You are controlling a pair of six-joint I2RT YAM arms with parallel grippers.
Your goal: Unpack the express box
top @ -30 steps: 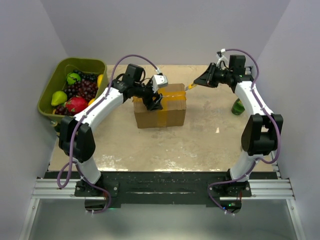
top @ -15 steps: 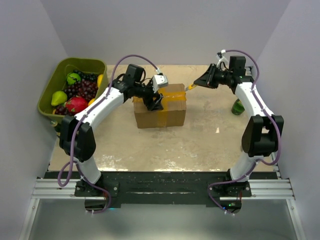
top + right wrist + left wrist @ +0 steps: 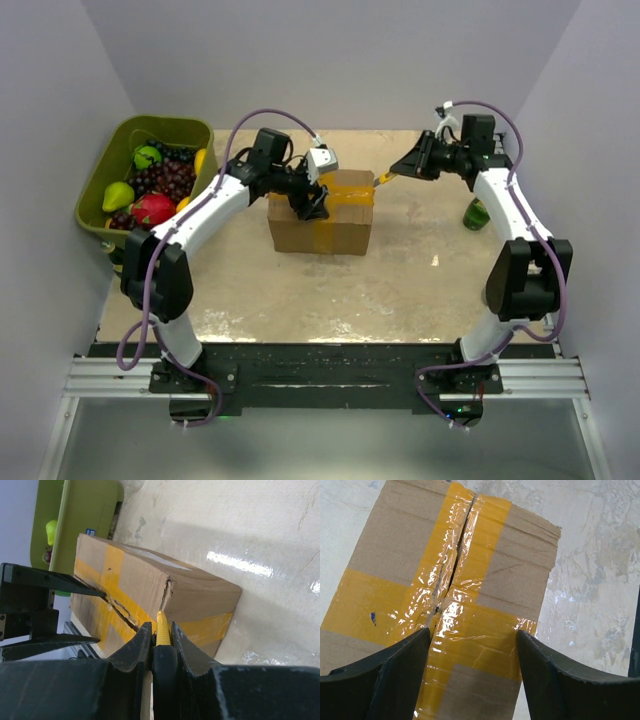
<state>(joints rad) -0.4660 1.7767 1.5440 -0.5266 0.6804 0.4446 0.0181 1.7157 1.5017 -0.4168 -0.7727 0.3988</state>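
The express box [image 3: 320, 215] is a brown carton with yellow tape crossing its top, standing mid-table. In the left wrist view the box [image 3: 515, 575] shows its centre tape seam split along part of its length. My left gripper [image 3: 308, 203] is open just above the box top, its jaws [image 3: 473, 631] straddling the taped band. My right gripper [image 3: 402, 168] is shut on a ridged yellow tool [image 3: 161, 630]. The tip [image 3: 381, 178] points at the box's right end, at the upper edge [image 3: 167, 587] where the cardboard is torn.
An olive-green bin [image 3: 160, 122] of fruit stands at the far left and also shows in the right wrist view [image 3: 90, 510]. A green object [image 3: 476, 213] lies by the right wall. Walls close the table on three sides.
The right gripper with the tool has moved slightly. The left gripper has shifted a little on the box top. The box has barely moved.
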